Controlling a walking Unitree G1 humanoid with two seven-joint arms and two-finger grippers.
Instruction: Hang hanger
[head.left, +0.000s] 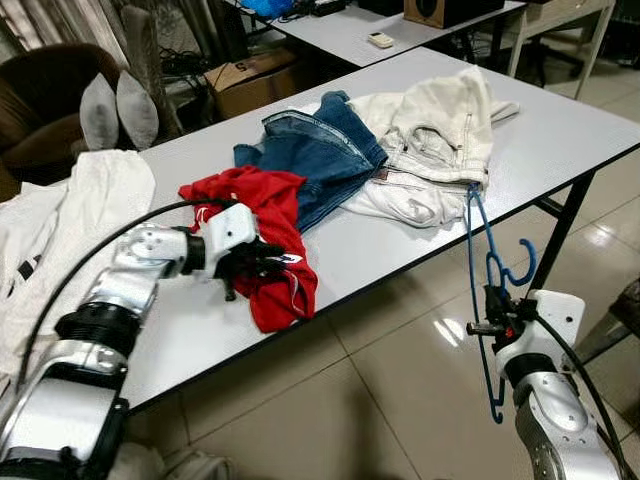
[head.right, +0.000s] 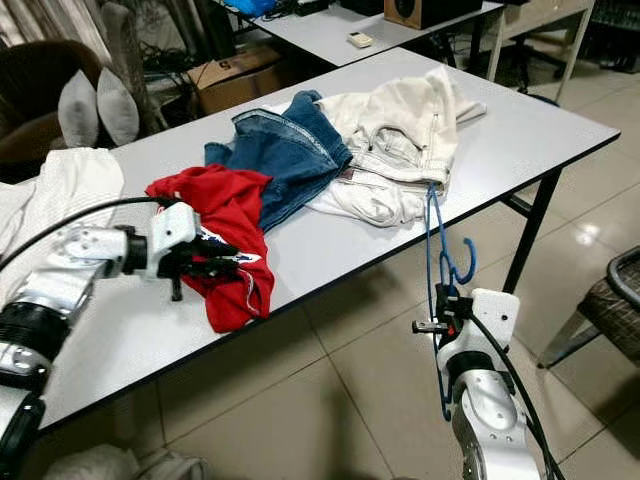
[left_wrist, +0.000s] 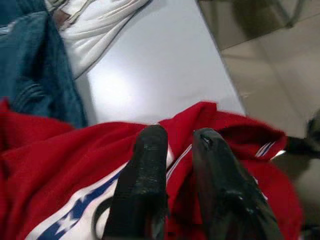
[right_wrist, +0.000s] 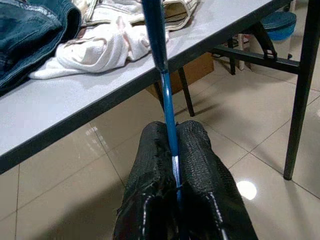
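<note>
A blue hanger (head.left: 472, 240) hangs off the table's front edge, its top end against the white trousers (head.left: 435, 130) and its hook (head.left: 522, 268) curling right. My right gripper (head.left: 490, 325) is just past the table edge over the floor, shut on the hanger's thin bar (right_wrist: 169, 107). A red shirt (head.left: 272, 205) with a striped print lies crumpled on the white table (head.left: 560, 130). My left gripper (head.left: 250, 262) hovers just over it, its fingers (left_wrist: 145, 165) nearly together with no cloth held between them.
Blue jeans (head.left: 315, 150) lie between the red shirt and the white trousers. A white garment (head.left: 90, 200) covers the table's left end. Behind are a cardboard box (head.left: 250, 80), a second table (head.left: 350, 30) and a brown armchair (head.left: 40, 90). A wicker chair (head.right: 620, 300) stands on the tiled floor.
</note>
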